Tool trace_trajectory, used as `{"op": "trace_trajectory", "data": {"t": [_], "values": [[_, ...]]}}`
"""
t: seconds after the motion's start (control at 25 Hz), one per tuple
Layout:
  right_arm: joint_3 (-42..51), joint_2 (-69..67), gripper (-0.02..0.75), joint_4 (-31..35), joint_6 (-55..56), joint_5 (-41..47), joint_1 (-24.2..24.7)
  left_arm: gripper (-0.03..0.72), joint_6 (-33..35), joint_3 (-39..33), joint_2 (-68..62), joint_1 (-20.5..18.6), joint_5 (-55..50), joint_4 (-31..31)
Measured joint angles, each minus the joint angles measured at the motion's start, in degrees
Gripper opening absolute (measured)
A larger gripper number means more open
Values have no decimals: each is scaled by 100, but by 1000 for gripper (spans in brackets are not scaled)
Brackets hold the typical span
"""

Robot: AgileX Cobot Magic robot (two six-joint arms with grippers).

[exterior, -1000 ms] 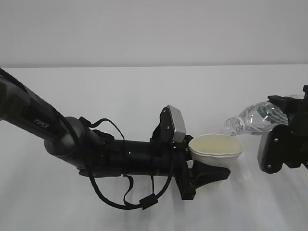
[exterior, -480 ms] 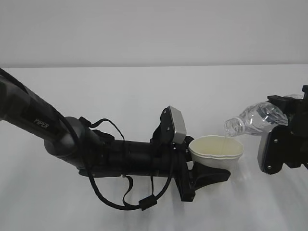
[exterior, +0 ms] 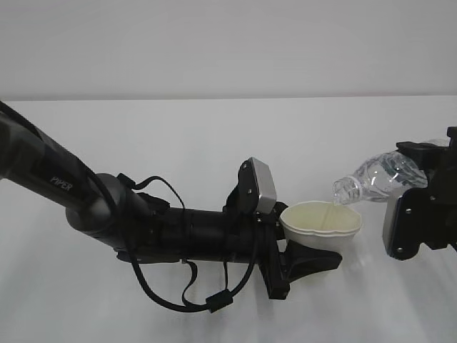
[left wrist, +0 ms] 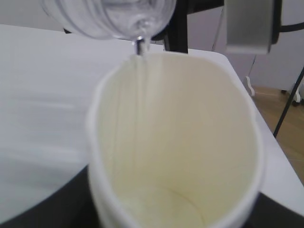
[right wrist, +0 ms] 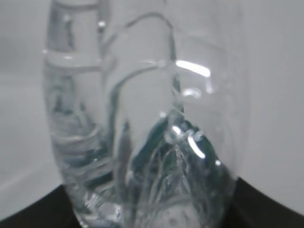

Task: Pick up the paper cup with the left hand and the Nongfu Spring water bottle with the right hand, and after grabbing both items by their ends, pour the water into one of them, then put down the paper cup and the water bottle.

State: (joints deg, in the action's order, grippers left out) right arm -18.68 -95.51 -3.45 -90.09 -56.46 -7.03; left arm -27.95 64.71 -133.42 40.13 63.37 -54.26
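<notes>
Left tool grips paper cup; right tool grips tilted bottle, water streaming into cup.

Exterior camera faced me from slightly above, my wrist cameras sat close, both catching the bottle.
</notes>
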Motion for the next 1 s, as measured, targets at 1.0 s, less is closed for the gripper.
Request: {"op": "trace_trajectory", "data": {"t": [1.0], "values": [[0, 0, 386, -24, -45, -88, 0, 393, 0, 0, 0, 0, 0, -38]]}}
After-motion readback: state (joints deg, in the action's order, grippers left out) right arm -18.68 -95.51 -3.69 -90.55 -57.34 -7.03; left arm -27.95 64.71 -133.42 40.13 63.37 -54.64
